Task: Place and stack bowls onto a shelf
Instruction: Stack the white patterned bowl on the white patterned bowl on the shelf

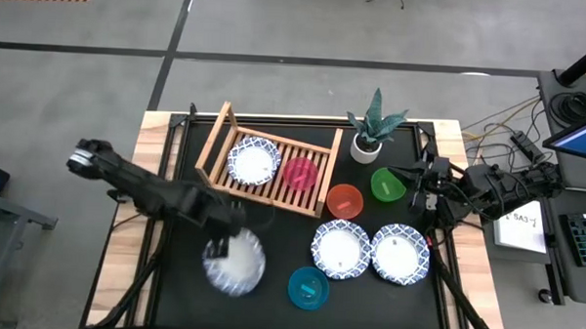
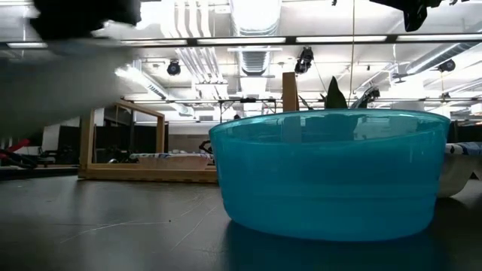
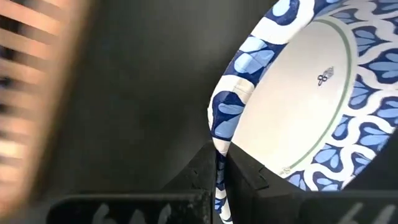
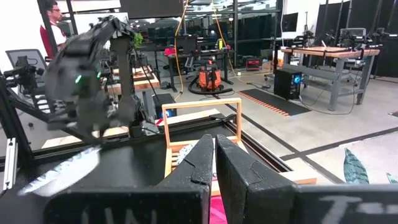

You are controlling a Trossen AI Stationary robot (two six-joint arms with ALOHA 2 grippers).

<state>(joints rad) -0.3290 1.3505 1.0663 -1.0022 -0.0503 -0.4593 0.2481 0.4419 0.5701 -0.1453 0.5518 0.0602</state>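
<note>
My left gripper [image 1: 219, 227] stands over the near-left of the mat, shut on a white bowl with a blue patterned rim [image 1: 236, 262], which shows blurred in the low view [image 2: 60, 83]. The wooden rack [image 1: 272, 195] holds another patterned bowl [image 1: 253, 161] and a pink bowl [image 1: 301, 173] on its slats. Two more patterned bowls [image 1: 341, 249] [image 1: 399, 253], a red bowl [image 1: 344, 200], a green bowl [image 1: 387, 184] and a teal bowl [image 1: 308, 287] sit on the mat. My right gripper [image 1: 417, 181] hangs shut and empty near the green bowl, and its wrist view [image 4: 214, 155] looks toward the rack. My left gripper pinches the patterned bowl by its rim [image 3: 219, 146], one finger inside the bowl and one on its outer wall. The bowl extends forward from the fingertips, tilted, with its white inside [image 3: 292, 99] showing. In the low view it appears lifted clear of the mat.
A white plant pot with a spiky plant [image 1: 369, 140] stands at the mat's far edge, right of the rack. The teal bowl [image 2: 327, 173] fills the foreground of the low view. A person [image 4: 53, 18] stands in the room beyond the table.
</note>
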